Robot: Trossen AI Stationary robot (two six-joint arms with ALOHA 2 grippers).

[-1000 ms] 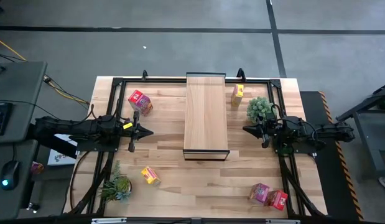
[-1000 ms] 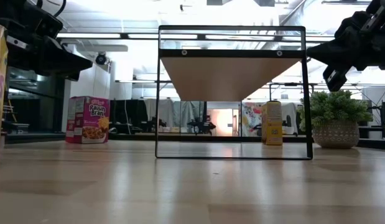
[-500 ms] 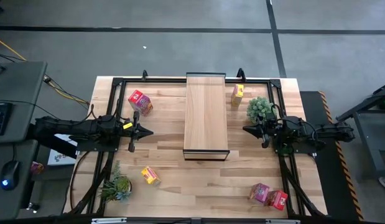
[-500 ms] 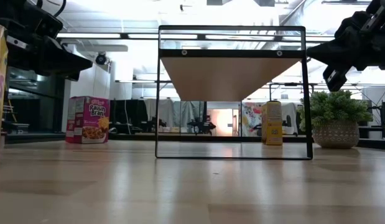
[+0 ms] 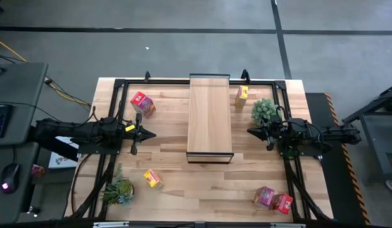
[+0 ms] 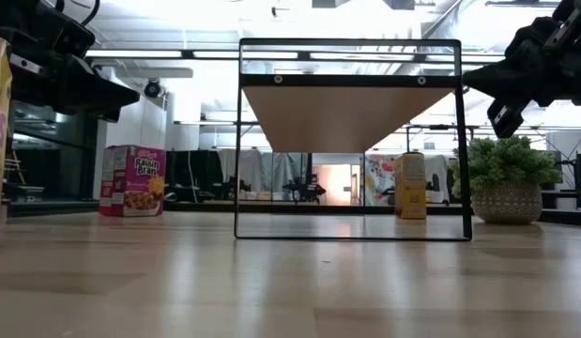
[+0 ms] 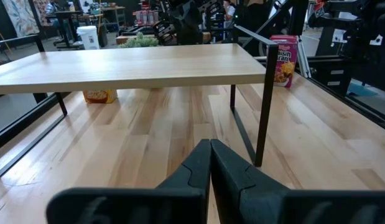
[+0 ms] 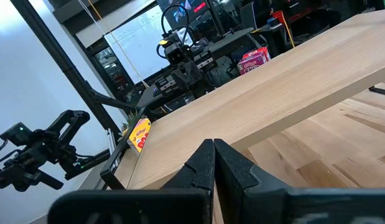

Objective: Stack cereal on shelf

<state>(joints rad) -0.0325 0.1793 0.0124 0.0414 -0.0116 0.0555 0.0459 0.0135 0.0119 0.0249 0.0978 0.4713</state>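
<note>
The shelf point(image 5: 209, 117) is a long light-wood board on a dark metal frame, standing mid-table on its legs point(image 6: 346, 113). Several small cereal boxes rest on the tabletop: a pink one point(image 5: 142, 103) far left, a yellow one point(image 5: 242, 95) far right, a yellow one point(image 5: 152, 178) near left, and a pink one point(image 5: 264, 196) with a red one point(image 5: 283, 202) near right. My left gripper point(image 5: 151, 133) hovers left of the shelf, shut and empty point(image 7: 210, 155). My right gripper point(image 5: 249, 131) hovers right of it, shut and empty point(image 8: 214, 155).
A potted plant point(image 5: 264, 109) stands just behind my right gripper, and another point(image 5: 120, 190) sits at the near left. A dark metal frame point(image 5: 120, 82) runs around the tabletop. Bare wood lies between each gripper and the shelf, and under the shelf point(image 6: 346, 225).
</note>
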